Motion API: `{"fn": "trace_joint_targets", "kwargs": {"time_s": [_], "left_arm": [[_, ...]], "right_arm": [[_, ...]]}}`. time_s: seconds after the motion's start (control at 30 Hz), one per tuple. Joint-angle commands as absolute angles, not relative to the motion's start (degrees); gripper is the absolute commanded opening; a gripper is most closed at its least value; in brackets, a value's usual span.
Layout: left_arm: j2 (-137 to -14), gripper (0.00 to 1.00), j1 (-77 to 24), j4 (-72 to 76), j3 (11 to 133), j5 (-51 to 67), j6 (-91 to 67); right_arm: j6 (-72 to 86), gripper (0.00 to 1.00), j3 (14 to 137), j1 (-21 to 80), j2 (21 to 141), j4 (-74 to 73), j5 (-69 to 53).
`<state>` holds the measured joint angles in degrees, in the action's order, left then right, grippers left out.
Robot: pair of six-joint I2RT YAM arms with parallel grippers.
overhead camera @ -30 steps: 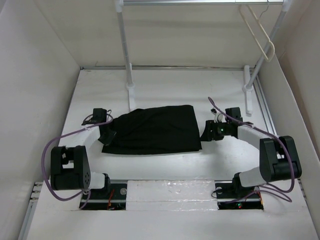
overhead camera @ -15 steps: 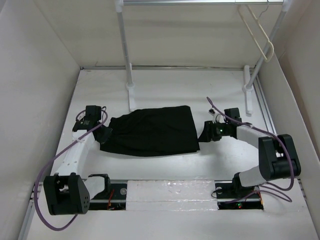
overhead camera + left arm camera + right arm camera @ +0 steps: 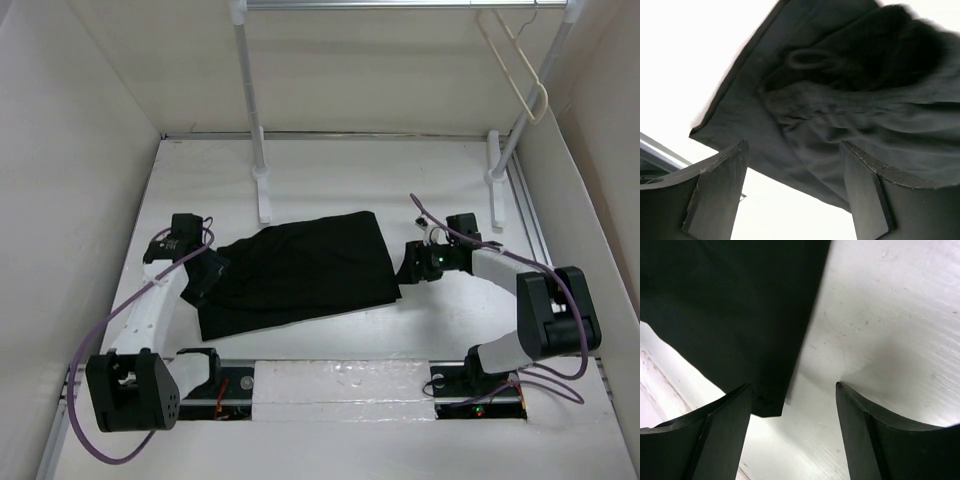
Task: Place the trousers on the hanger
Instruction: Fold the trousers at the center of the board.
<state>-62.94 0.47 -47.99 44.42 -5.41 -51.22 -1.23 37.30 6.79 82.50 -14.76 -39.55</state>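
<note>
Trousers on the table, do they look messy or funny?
Yes, a bit messy. The trousers lie crooked on the table, slanting instead of straight, and their left end is scrunched into wrinkles by the open left gripper. Nothing looks torn or spilled.

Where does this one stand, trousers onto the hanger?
Done: nothing yet. The trousers lie on the table, and the hanger hangs bare on the rack at the far right. In hand: the left tool and right tool sit open at opposite ends of the cloth, neither gripping. Left: grasp, lift and drape them over the hanger.
</note>
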Motion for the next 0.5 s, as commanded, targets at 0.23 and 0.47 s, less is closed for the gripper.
{"fn": "trace_joint_targets", "kwargs": {"time_s": [0.23, 0.47], "left_arm": [[-71.8, 0.56, -8.95, -36.59, 57.22, -0.27, -49.04], [-79.61, 0.45, -7.31, -27.78, 51.07, 0.62, -48.43]], "right_arm": [[2.63, 0.55, 38.85, 10.89, 86.92, -9.32, -41.31], [3.08, 0.1, 35.6, 9.15, 87.36, -7.3, -41.13]]}}
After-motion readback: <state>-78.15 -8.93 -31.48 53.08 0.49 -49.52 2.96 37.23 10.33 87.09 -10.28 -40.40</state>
